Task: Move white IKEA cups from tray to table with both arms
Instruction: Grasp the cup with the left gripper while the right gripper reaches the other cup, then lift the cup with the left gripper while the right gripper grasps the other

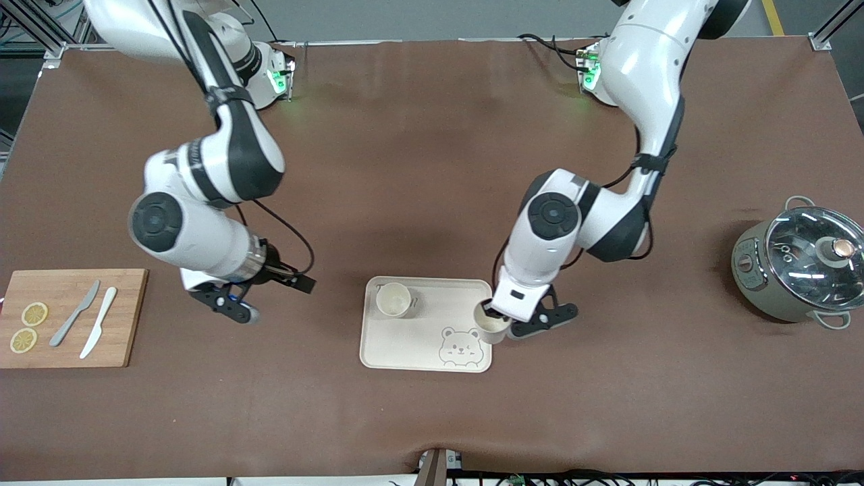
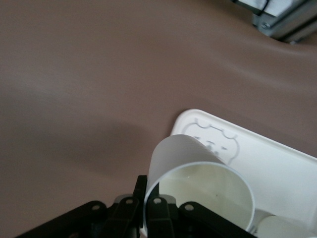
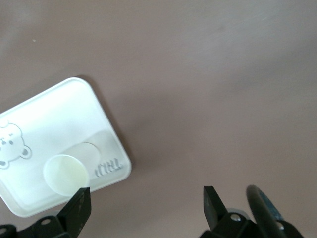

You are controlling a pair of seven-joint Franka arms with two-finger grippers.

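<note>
Gripping one cup (image 1: 491, 327) by its rim, left claw (image 1: 501, 317) is clamped on it at the tray (image 1: 405, 347) edge twd left arm's end, by the bear face. Other cup (image 1: 393, 299) sits upright in tray corner. Right claw (image 1: 233, 307), fingers apart, hangs over bare desk (image 1: 432, 169) betw tray & board (image 1: 67, 317).

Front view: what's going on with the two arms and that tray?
The left claw is shut on one cup at the tray's edge toward the left arm's end; whether it has lifted off is hard to tell. The other cup sits on the tray, farther from the front camera. The right claw is open and empty, over bare table between the tray and a cutting board.
</note>
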